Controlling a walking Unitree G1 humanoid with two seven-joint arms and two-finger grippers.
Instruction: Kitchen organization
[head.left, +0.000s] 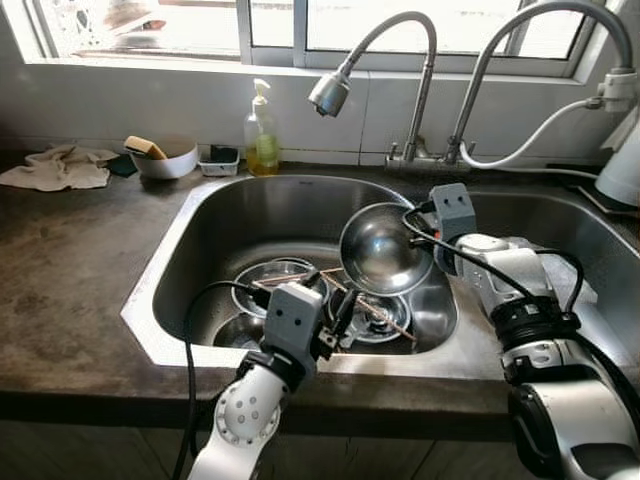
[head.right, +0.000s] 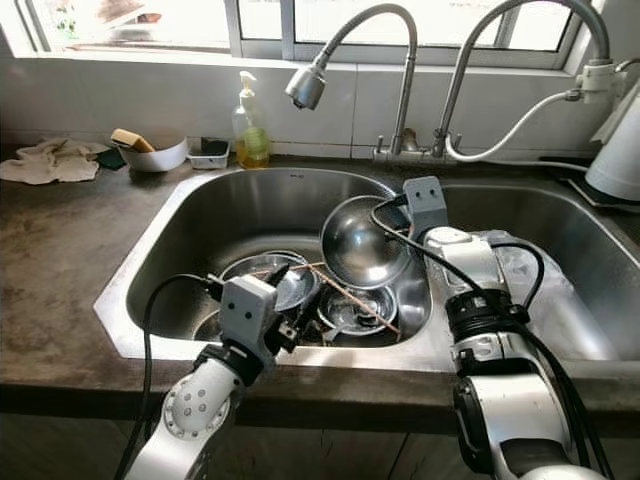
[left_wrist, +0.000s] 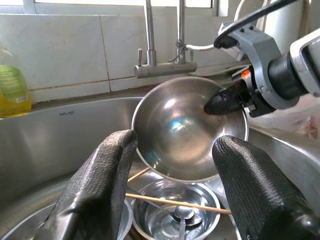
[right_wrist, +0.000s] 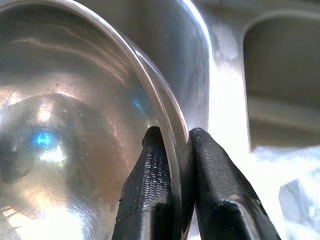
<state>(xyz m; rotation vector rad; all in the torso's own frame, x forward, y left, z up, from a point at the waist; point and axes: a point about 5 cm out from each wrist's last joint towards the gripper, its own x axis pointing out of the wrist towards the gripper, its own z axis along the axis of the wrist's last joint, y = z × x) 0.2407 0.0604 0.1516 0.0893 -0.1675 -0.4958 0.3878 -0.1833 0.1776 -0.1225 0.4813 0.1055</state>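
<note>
A steel bowl (head.left: 383, 247) hangs tilted above the left sink basin (head.left: 215, 230), its hollow facing me. My right gripper (right_wrist: 175, 165) is shut on the bowl's rim, one finger inside and one outside. Below it, on the basin floor, lie more steel dishes (head.left: 275, 278) and a small steel bowl (left_wrist: 175, 212) with a wooden chopstick (left_wrist: 177, 204) across it. My left gripper (left_wrist: 172, 175) is open near the front of the basin, pointing at the held bowl (left_wrist: 187, 127), nothing between its fingers.
Two arched taps (head.left: 420, 60) rise behind the sink, one spray head (head.left: 328, 93) hanging over the basin. A soap bottle (head.left: 261, 135), a white bowl with a sponge (head.left: 165, 155) and a rag (head.left: 60, 165) sit on the dark counter (head.left: 70, 270). A second basin (head.left: 570, 235) lies to the right.
</note>
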